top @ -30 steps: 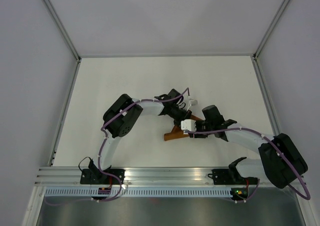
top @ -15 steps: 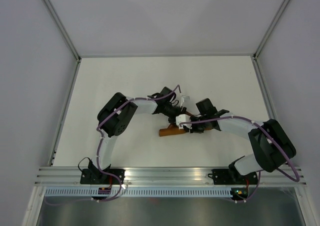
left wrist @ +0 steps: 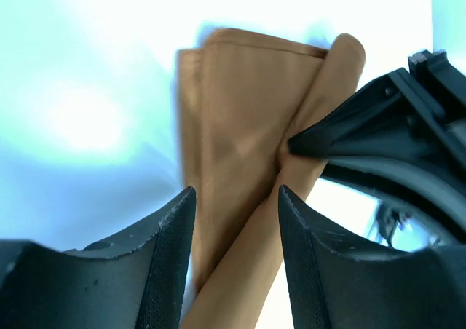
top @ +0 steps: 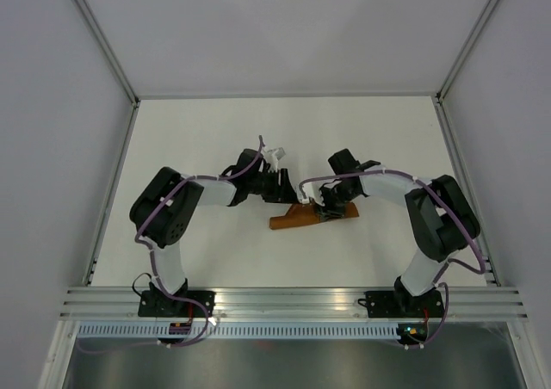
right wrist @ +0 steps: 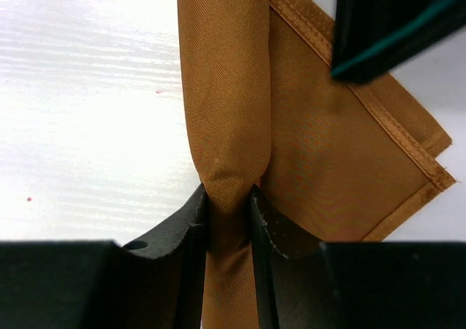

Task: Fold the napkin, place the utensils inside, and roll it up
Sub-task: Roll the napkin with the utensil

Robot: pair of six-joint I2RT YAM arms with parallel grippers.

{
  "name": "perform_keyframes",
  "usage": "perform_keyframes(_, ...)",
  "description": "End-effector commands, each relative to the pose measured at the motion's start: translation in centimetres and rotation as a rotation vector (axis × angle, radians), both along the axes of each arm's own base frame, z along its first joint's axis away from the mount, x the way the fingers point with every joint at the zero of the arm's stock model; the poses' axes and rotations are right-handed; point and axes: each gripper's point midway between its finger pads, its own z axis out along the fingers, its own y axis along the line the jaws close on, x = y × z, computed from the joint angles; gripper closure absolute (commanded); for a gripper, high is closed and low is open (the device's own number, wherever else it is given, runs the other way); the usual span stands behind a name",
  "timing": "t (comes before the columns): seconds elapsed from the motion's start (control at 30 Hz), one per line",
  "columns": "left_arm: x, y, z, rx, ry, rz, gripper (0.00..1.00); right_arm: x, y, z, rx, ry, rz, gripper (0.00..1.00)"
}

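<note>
The napkin (top: 312,216) sits mid-tabletop (top: 215,131), half rolled, long axis running left-right. Looks like the right gripper (right wrist: 228,212) has the rolled part pinched tight. The left gripper (left wrist: 234,198) hangs jaws apart, holding nothing, just off its far side.

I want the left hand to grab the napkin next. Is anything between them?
Nothing visible. In the left wrist view the rolled napkin runs between the open fingers of the left hand. The right hand is shut on the napkin close by, so room may be tight.
</note>
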Motion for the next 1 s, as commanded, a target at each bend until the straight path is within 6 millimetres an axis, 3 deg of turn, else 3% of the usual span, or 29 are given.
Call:
perform_keyframes(0.0,3.6,2.0,4.0,-0.064,-0.194,0.226,0.45,-4.6,-2.6,-2.2,-0.092,0.283,0.053,0.91)
perform_keyframes(0.03,3.9,2.5,5.5,-0.077,-0.249,0.257,0.43,-4.7,-2.9,-2.6,-0.097,0.324,0.048,0.91)
perform_keyframes(0.13,4.1,4.7,6.6,-0.107,-0.384,0.376,0.38,-4.6,-2.8,-2.4,-0.092,0.398,0.064,0.91)
perform_keyframes(0.2,4.2,6.0,8.4,-0.128,-0.486,0.441,0.36,-4.2,-2.8,-2.1,-0.089,0.429,0.062,0.91)
perform_keyframes(0.37,1.5,6.5,9.5,-0.058,-0.77,0.403,0.33,-3.7,-3.0,-2.9,-0.109,0.495,0.052,0.91)
perform_keyframes(0.6,-2.9,3.4,9.2,0.134,-1.093,0.172,0.28,-2.8,-3.0,-3.6,-0.131,0.526,0.026,0.91)
perform_keyframes(0.63,-4.0,2.2,9.0,0.137,-1.118,0.116,0.28,-2.8,-3.0,-3.6,-0.134,0.528,0.022,0.91)
perform_keyframes(0.9,-7.8,-2.7,5.8,0.259,-1.275,-0.209,0.26,-2.6,-3.0,-4.4,-0.147,0.542,0.008,0.91)
perform_keyframes(0.97,-8.6,-3.5,3.9,0.299,-1.282,-0.293,0.26,-2.7,-3.0,-4.5,-0.152,0.548,0.006,0.91)
